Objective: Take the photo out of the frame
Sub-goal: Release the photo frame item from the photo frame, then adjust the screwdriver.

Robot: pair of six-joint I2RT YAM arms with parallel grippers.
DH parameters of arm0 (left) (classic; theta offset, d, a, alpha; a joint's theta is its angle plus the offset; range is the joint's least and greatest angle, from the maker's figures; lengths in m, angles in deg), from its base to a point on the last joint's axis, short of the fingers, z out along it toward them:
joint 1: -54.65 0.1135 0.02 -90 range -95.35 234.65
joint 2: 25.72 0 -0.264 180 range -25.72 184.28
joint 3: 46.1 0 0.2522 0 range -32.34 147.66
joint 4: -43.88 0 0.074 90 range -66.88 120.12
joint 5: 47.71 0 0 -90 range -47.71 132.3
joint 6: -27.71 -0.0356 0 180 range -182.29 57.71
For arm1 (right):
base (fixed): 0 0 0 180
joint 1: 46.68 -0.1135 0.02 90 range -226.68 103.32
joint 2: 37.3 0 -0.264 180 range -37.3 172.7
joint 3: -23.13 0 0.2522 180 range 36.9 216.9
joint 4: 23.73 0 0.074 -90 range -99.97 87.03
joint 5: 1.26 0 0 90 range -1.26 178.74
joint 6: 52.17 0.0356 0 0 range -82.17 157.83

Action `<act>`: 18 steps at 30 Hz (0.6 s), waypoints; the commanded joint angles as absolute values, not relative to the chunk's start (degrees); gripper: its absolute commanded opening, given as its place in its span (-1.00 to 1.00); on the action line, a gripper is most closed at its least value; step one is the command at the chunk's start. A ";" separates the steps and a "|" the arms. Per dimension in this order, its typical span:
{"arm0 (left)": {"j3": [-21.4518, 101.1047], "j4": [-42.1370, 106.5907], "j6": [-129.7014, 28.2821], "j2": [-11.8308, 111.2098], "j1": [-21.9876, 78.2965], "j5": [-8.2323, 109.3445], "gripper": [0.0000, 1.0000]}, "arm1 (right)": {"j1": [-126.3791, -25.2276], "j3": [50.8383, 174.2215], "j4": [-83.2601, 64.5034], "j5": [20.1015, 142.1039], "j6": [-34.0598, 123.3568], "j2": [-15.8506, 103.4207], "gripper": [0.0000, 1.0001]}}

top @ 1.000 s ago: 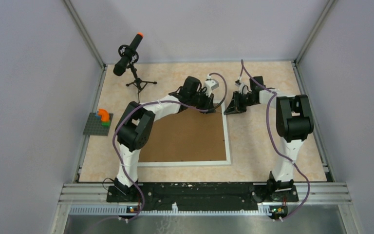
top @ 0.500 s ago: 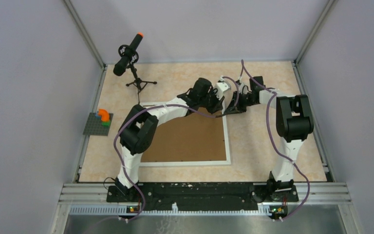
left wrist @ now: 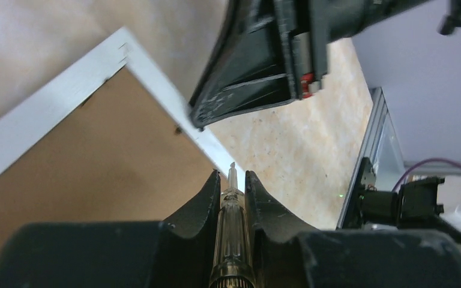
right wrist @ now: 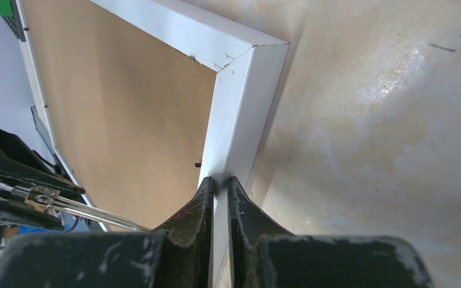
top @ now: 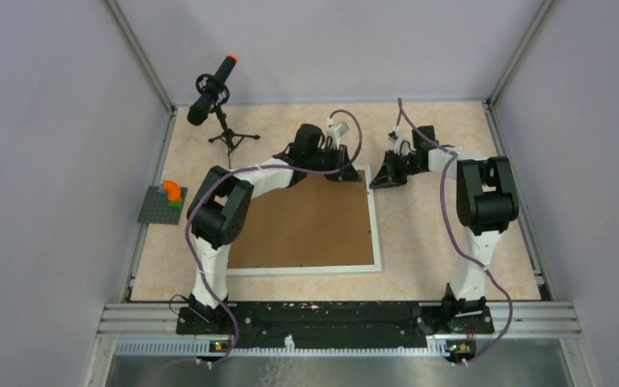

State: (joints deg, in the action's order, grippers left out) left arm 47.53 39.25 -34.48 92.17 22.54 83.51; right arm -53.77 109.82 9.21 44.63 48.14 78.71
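Frame face-down, board up. Right tool pressed together on rail, likely steadying. Left tool pinching pick, likely for tabs.

The left white-and-black jointed arm rises from its base to a raised black elbow, then reaches forward and to the right. Its wrist tips down, and the left black two-finger gripper is pinched on a slim clear-shafted tool (the metal tip pokes out just past the fingertips). The right white-and-black jointed arm stands upright to its own black elbow and folds back to the left, holding the right black two-finger gripper low with its fingers pressed nearly together, near the left gripper but apart from it.
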 commanded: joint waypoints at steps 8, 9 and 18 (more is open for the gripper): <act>48.83 31.37 -18.28 91.97 23.99 65.31 -1.00 | -54.88 108.57 6.58 51.35 43.68 77.07 -0.82; 49.35 30.55 -17.20 92.41 24.04 63.86 -1.00 | -54.90 108.62 6.69 51.43 43.14 76.88 -0.77; 50.55 31.47 -15.51 92.53 24.67 67.81 -1.00 | -55.99 105.72 2.90 46.63 33.33 67.63 -0.21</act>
State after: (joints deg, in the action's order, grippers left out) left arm 48.58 30.55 -15.70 92.82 24.09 67.44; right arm -54.47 107.85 7.44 47.40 41.67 75.72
